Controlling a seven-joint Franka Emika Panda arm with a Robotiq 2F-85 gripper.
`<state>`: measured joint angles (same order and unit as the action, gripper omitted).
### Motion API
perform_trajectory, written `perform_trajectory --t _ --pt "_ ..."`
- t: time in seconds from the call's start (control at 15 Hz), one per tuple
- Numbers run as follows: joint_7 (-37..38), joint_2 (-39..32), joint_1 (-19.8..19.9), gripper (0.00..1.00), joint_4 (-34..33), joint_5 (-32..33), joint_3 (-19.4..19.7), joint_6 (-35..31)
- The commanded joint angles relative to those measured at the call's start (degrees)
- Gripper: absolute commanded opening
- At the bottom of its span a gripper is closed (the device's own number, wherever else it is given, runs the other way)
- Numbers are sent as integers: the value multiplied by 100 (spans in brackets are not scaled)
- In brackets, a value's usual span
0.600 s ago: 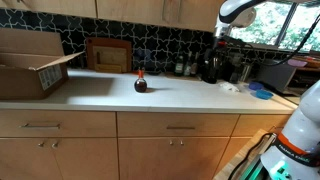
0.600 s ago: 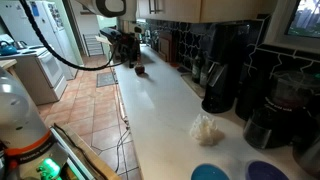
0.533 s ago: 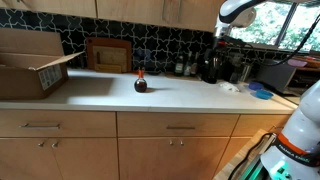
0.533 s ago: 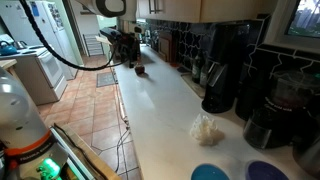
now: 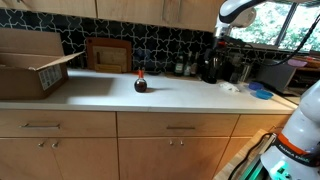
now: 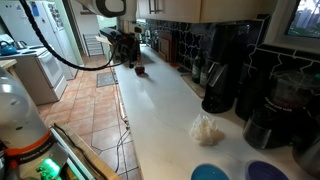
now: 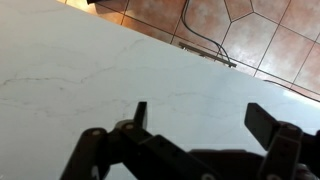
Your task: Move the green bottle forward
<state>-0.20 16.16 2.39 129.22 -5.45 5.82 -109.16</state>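
Kitchen run: white stone countertop [image 5: 90, 92] under dark patterned backsplash [image 5: 160, 45], wooden cabinets [image 5: 170, 135] below. Cardboard box [image 5: 30, 62] at one end, wooden cutting boards [image 5: 108, 55] leaning on tiles, squat dark bottle with red cap [image 5: 140, 83] alone mid-counter. Coffee machine [image 5: 210, 65], crumpled white wad [image 6: 207, 128] and blue bowls [image 5: 262, 93] toward far end.

Target green bottle [image 5: 182, 67]: best guess the slim one in a small cluster at the back against the tiles, between red-capped bottle and coffee machine. Too small to confirm colour. Absent from wrist view.

Robotiq gripper [image 7: 197, 112]: fingers [image 7: 140, 115] spread wide, nothing between them, hanging over bare counter with edge and tiled floor [image 7: 270, 40] beyond. Arm [image 5: 235, 12] high at frame top, well apart from the cluster.

Handling, as judgement: probably light and rigid, smooth-walled so slippery. Tall and narrow, so tippy if shoved. Best taken across the body below the neck, not by the thin top. Tight neighbours, so risk of clipping them on approach. Safer lifted slightly than dragged toward the counter front.
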Motion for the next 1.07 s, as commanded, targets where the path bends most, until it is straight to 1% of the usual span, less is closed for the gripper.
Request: perform_trajectory --t 0.0,0.2,0.47,0.6,0.73,0.87,1.0 --pt "-14 -4 55 100 -11 -14 -49 14" --pt "20 -95 48 100 -94 -20 -65 -61" --pt "147 -579 -100 100 -611 -262 -225 -727" --pt "383 -822 -105 100 -773 -192 -357 -1424" --pt "732 -1082 -79 100 -897 37 -470 -2123" --pt "1167 -1304 -43 100 -925 384 -546 -2849" --pt "1549 -1519 -49 100 -946 704 -561 -3373"
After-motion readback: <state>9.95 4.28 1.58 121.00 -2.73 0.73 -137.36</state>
